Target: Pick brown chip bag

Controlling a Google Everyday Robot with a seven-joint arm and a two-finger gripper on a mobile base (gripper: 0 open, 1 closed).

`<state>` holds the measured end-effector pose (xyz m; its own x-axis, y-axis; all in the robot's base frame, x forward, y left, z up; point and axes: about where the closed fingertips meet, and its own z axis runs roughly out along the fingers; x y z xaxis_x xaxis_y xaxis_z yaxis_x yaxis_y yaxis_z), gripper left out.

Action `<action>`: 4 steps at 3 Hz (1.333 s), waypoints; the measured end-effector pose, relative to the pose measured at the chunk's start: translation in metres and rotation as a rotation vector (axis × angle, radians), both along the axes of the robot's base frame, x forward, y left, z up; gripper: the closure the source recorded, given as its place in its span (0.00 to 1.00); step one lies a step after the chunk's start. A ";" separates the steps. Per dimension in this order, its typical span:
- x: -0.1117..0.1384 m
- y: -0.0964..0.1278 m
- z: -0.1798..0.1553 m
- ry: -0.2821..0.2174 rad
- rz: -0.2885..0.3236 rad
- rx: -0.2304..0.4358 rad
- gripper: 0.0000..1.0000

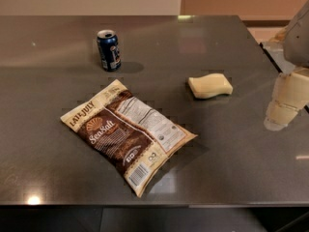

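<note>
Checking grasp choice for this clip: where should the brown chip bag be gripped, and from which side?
Probably from above: the brown chip bag lies flat, diagonal, so no side offers height. Pinch the raised right edge, nearest the gripper hanging over the right side of the table.

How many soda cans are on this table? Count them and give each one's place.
1. The blue soda can stands upright at the back left, behind the brown chip bag. None seems hidden. The gripper hangs at the right edge.
</note>
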<state>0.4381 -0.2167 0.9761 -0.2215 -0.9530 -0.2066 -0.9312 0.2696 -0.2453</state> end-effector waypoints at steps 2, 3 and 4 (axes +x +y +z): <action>0.012 0.013 -0.002 0.001 0.009 0.035 0.00; 0.028 0.041 -0.011 0.018 0.024 0.075 0.00; 0.039 0.080 -0.027 0.072 0.040 0.116 0.00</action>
